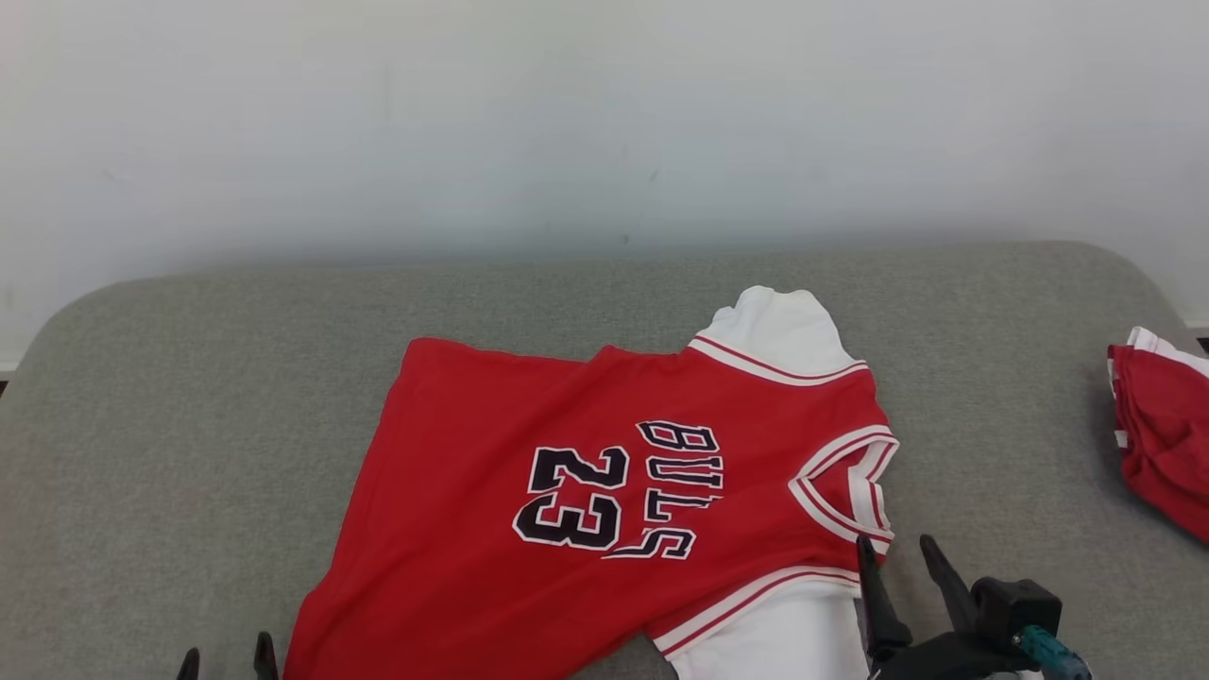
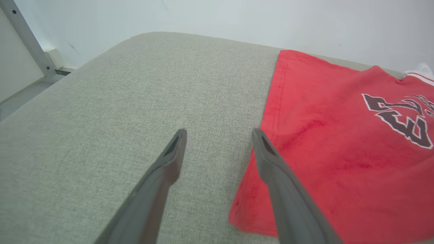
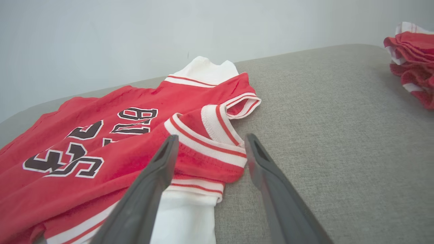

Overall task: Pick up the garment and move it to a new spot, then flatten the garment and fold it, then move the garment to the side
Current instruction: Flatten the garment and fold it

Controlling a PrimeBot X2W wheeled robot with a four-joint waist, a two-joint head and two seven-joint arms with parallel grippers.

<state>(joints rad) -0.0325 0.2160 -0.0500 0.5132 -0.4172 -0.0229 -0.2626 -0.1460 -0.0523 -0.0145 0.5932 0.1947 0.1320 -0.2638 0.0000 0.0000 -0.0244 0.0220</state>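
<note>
The garment (image 1: pixel 586 491) is a red basketball jersey with white sleeves, black "BULLS" lettering and the number 23. It lies spread on the grey cushioned surface (image 1: pixel 189 425), collar to the right. My left gripper (image 1: pixel 225 656) stands open at the bottom left, just beside the jersey's hem corner (image 2: pixel 251 210), with bare fabric surface between its fingers. My right gripper (image 1: pixel 902 552) is open at the lower right, fingers straddling the shoulder by the collar (image 3: pixel 210 149), holding nothing.
Another red and white cloth bundle (image 1: pixel 1166 425) is piled at the right edge of the surface; it shows too in the right wrist view (image 3: pixel 412 57). A pale wall rises behind. A metal frame post (image 2: pixel 27 40) stands off the surface's far corner.
</note>
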